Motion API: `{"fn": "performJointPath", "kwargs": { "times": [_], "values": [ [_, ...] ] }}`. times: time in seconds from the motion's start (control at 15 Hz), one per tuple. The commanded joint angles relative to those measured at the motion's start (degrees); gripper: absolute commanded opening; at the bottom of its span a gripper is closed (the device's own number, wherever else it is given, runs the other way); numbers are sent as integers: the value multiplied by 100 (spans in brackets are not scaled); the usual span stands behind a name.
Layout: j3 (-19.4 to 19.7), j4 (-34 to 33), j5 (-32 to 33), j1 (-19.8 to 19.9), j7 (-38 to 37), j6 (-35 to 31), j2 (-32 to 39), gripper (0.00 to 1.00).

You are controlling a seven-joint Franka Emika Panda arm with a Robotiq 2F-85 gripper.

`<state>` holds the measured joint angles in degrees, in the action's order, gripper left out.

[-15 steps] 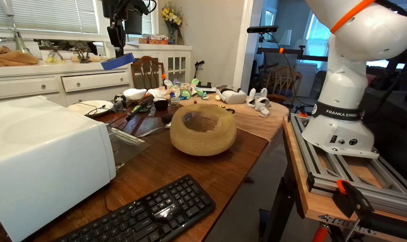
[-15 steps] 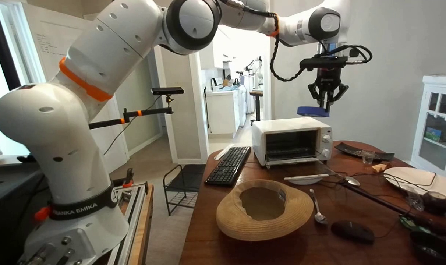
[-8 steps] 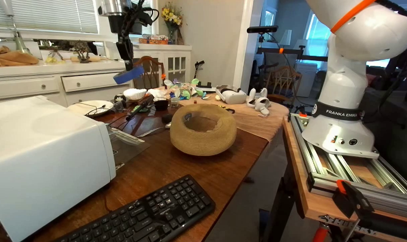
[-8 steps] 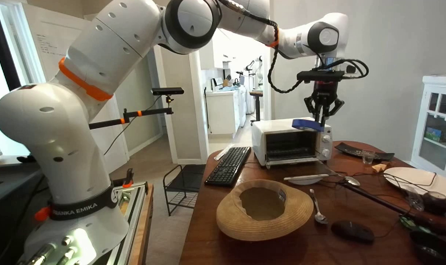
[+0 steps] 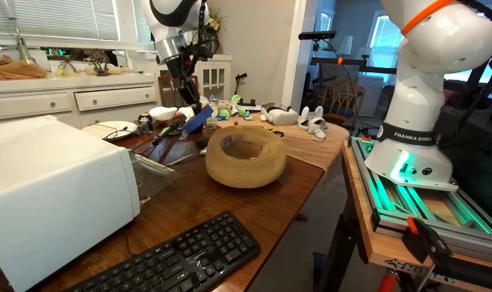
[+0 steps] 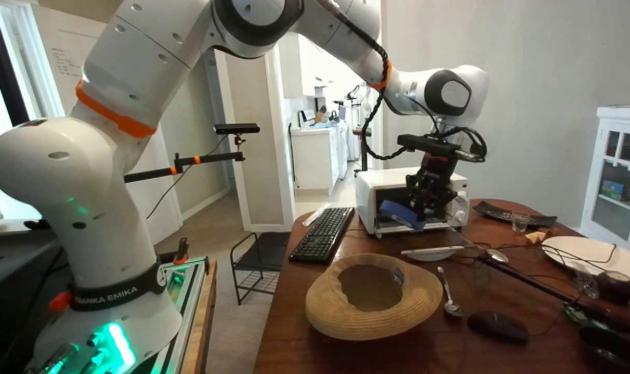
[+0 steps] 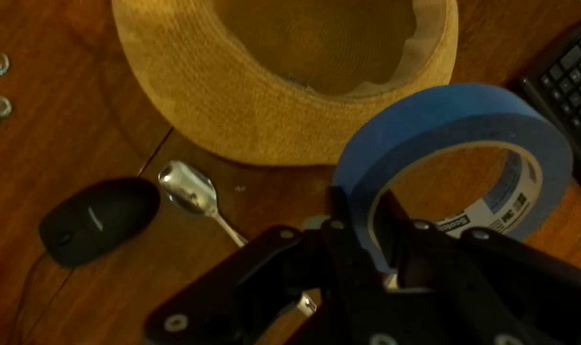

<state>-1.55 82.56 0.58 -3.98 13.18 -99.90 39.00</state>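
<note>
Above the worktop (image 7: 271,196), holding a tilted roll of blue tape (image 7: 444,127), with fingers (image 7: 342,247) clamped on its ring from inside and outside. Probably handling as light, firm, hardly fragile; likely gripping best there, across the ring. Overlooking a spoon (image 7: 190,189) and an upturned straw hat (image 7: 271,120); farther off, partly hiding a toaster oven (image 6: 385,179) in an exterior view.

- Below the gripper (image 6: 422,214): a shiny brown wooden table (image 6: 294,353).
- Behind the gripper in an exterior view: a plain grey wall (image 6: 543,78).
- Right of it there: a white glass-doored cabinet (image 6: 619,176).
- Left of it: a brightly lit kitchen (image 6: 315,161); lower, a greyish floor (image 6: 237,332).
- Left of the gripper in an exterior view: white drawers (image 5: 115,99) below a blind-covered window (image 5: 67,20).
- Right of it: a dim, bluish room (image 5: 345,20) behind a white door frame (image 5: 296,52).
</note>
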Motion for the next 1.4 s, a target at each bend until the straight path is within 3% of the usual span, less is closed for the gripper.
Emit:
{"fn": "performJointPath", "kwargs": {
  "times": [0.0, 0.2, 0.53, 0.73, 1.0, 1.33],
  "values": [
    [-29, 1409, -122, 150, -523, -78, -811, 5],
    [46, 2336, -186, 320, -757, 13, -1256, 5],
    [359, 3919, -460, 781, -882, -614, -2209, 5],
    [650, 4729, -127, 924, -910, -1530, -2772, 5],
    [742, 5074, 141, 913, -1081, -2404, -3016, 5],
    [463, 5000, 164, 652, -1221, -3227, -2824, 5]
  ]
}}
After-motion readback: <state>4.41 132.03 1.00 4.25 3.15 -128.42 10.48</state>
